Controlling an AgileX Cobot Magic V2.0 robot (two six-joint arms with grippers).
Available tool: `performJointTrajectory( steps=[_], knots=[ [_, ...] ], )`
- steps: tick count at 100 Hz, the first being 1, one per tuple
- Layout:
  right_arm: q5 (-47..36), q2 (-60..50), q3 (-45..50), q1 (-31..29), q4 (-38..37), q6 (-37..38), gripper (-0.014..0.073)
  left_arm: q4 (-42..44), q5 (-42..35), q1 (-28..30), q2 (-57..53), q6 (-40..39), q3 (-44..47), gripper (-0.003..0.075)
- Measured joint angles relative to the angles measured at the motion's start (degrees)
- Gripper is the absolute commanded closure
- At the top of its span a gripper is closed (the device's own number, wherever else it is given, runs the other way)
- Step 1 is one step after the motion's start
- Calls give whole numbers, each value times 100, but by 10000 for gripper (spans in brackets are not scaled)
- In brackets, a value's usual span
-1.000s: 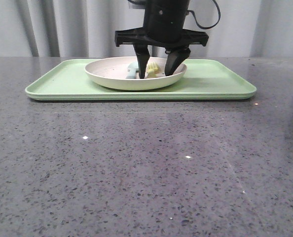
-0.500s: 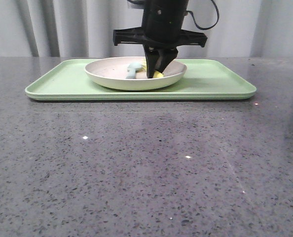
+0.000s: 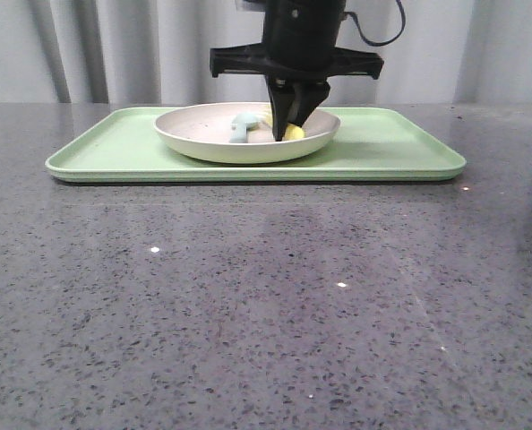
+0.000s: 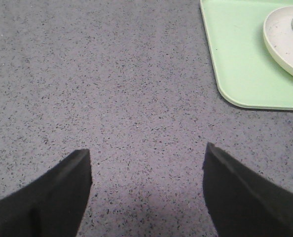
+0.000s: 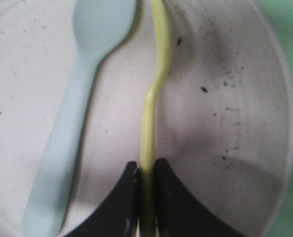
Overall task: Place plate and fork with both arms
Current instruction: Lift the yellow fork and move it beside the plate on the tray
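Inside the plate (image 3: pixel 246 134), the right tool (image 5: pixel 145 170) pinches the fork (image 5: pixel 154 98) edge-on by its handle. Thin, light plastic, it will likely flex or swivel. The left tool (image 4: pixel 146 163) hangs spread over bare surface (image 4: pixel 112 84).

Right gripper (image 5: pixel 145 190) clamped on fork (image 5: pixel 154 106).
Fork seen edge-on above plate (image 5: pixel 235 98); pale blue spoon (image 5: pixel 80 98) lies beside it, apart, in the plate.

One tray (image 3: pixel 391 148), one plate (image 3: pixel 194 134), one yellow fork (image 5: pixel 154 98), one blue spoon (image 5: pixel 72 123), two grippers: right (image 3: pixel 293 125), left (image 4: pixel 146 197).
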Motion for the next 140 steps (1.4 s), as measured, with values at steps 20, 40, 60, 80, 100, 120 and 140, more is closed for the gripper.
performJointTrajectory(
  steps=[20,40,60,80,100,120,140],
  knots=[
    [47,-455,0,-279,0,-11,654,0,0,0,0,0,0,249],
    [195,-786,0,-741,0,-33,654,0,0,0,0,0,0,249],
    [455,-823,98,-1063,0,-109,654,0,0,0,0,0,0,249],
    [370,-823,448,-1115,29,-150,654,0,0,0,0,0,0,249],
    [88,-823,887,-1115,338,-215,654,0,0,0,0,0,0,249],
    [-72,-823,1127,-1115,623,-352,654,0,0,0,0,0,0,249],
    [-121,-823,1149,-1115,623,-366,654,0,0,0,0,0,0,249]
  ],
)
